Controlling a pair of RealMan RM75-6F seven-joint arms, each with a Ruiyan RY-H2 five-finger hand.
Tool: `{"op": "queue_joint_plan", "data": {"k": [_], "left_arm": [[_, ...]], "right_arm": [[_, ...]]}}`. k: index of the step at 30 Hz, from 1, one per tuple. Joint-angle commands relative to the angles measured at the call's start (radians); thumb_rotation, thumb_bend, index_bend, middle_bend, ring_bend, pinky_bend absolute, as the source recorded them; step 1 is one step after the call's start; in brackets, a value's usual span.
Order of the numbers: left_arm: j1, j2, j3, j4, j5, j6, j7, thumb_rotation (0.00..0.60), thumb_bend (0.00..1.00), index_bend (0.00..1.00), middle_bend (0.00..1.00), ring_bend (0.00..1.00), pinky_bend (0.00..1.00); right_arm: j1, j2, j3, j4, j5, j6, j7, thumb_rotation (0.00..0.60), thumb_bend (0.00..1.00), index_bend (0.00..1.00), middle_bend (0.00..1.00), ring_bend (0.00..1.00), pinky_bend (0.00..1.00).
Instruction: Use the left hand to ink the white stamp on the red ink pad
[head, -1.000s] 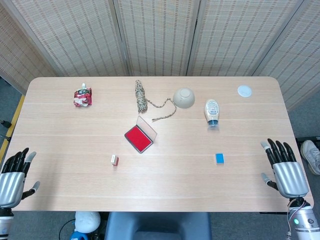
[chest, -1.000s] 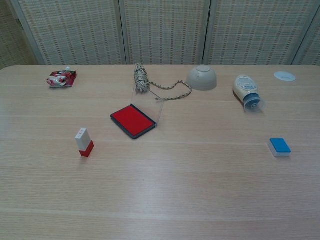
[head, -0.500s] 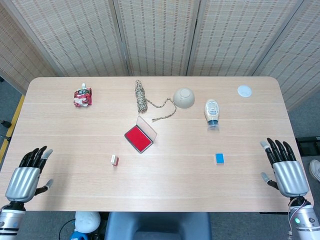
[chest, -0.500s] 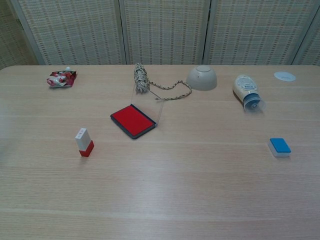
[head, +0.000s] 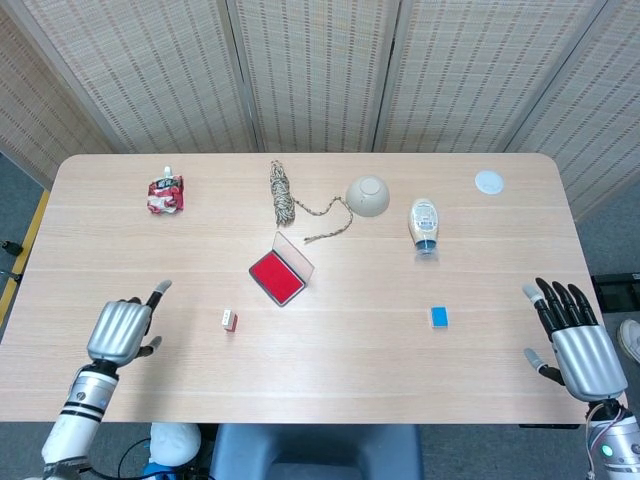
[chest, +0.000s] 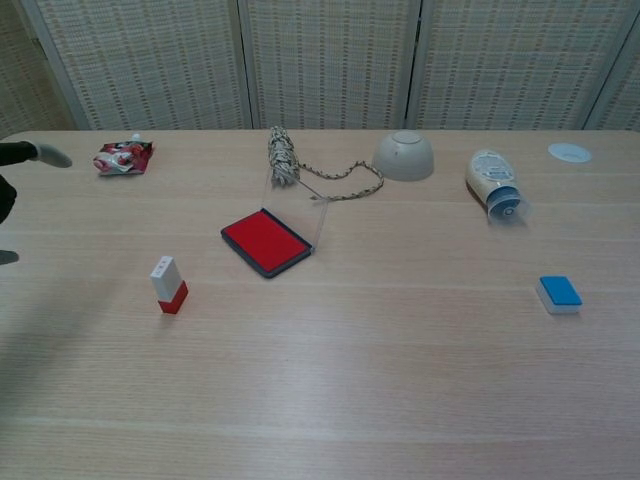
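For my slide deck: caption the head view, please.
Left hand hovers beside the small white stamp, near the open red ink pad on the wooden table.

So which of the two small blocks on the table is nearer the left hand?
The white stamp with the red base, just right of the left hand; the blue-topped block lies far toward the right side.

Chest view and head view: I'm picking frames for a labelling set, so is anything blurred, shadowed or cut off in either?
Chest view: the left hand is cut by the frame edge, dark and soft, with a faint shadow on the table below; the white stamp and red ink pad are sharp. Head view: even light, no glare; both the left hand and right hand show whole.
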Motion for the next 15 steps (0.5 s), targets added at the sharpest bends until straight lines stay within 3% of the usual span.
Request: {"op": "queue_joint_plan", "data": {"k": [1, 8, 15], "left_arm": [[-0.039, -0.043, -0.026, 0.016, -0.035, -0.006, 0.020, 0.600, 0.29, 0.21, 0.79, 0.59, 0.69], [-0.072, -0.091, -0.033, 0.053, -0.058, 0.003, 0.011, 0.600, 0.29, 0.29, 0.88, 0.68, 0.79], [-0.109, -0.112, -0.031, 0.037, -0.150, -0.015, 0.047, 0.600, 0.29, 0.29, 0.89, 0.69, 0.79]], "right_arm": [[-0.002, 0.003, 0.000, 0.003, -0.003, 0.006, 0.007, 0.600, 0.23, 0.00, 0.00, 0.00, 0.00], [-0.001, 0.001, 0.003, 0.005, 0.000, 0.005, 0.006, 0.600, 0.23, 0.00, 0.00, 0.00, 0.00], [0.001, -0.004, -0.001, 0.004, -0.005, -0.001, -0.008, 0.600, 0.23, 0.00, 0.00, 0.00, 0.00]]}}
